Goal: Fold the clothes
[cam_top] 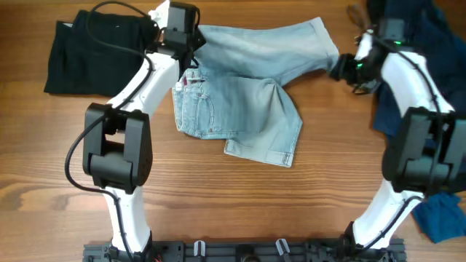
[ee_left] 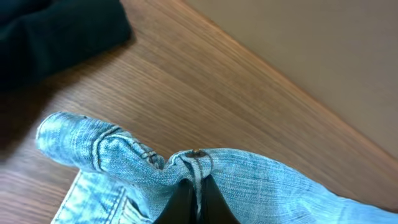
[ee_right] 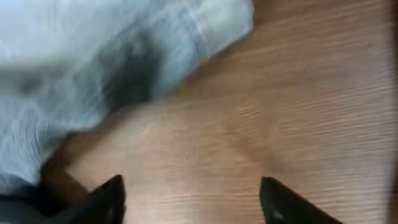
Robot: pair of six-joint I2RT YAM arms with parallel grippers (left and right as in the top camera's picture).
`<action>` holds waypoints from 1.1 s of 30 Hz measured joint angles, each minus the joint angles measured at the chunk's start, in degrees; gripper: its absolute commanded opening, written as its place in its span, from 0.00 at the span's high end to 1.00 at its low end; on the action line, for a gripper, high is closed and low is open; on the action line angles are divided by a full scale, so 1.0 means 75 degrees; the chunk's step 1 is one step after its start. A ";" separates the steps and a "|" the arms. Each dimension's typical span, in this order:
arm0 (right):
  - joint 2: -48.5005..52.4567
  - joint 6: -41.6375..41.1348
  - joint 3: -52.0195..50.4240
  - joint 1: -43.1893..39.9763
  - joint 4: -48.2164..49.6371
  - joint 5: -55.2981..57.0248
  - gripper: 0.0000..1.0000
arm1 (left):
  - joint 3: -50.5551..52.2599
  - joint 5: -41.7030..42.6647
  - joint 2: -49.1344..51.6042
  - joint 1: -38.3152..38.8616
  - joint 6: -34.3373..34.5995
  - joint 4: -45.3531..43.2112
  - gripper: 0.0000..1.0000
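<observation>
The light-blue denim shorts (cam_top: 247, 102) lie partly folded on the wooden table, one leg spread toward the back right, the other doubled over toward the front. My left gripper (cam_top: 188, 52) is shut on a bunched fold of the shorts' waistband (ee_left: 193, 165) at their back left corner. My right gripper (cam_top: 342, 69) is open and empty just right of the cuffed hem (cam_top: 324, 44). In the right wrist view its fingers (ee_right: 193, 193) hover over bare wood, with the blurred denim (ee_right: 112, 56) at upper left.
A black garment (cam_top: 95, 44) lies at the back left, also in the left wrist view (ee_left: 56, 31). Dark navy clothes (cam_top: 415, 44) are piled at the back right, and a blue cloth (cam_top: 444, 215) lies at the front right.
</observation>
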State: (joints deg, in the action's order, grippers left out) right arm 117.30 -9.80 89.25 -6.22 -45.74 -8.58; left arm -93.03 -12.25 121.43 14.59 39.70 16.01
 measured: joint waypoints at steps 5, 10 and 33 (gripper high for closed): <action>0.0052 0.0353 0.0335 0.0114 0.0688 0.0527 0.25 | -0.0015 -0.0163 0.0000 0.0003 -0.0076 0.0411 0.61; 0.0061 0.0854 0.1137 0.0096 0.1440 0.0501 0.26 | -0.0035 -0.0195 0.0000 0.0000 -0.0184 0.1218 0.00; -0.0527 0.0455 0.1119 0.1230 -0.3165 -0.1708 0.25 | -0.0125 0.1431 -0.2413 -0.0099 -0.1186 0.7128 0.13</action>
State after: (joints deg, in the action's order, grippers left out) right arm 113.34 -6.39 97.65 3.01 -69.47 -21.39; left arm -93.97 -1.52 103.33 13.85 30.81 69.47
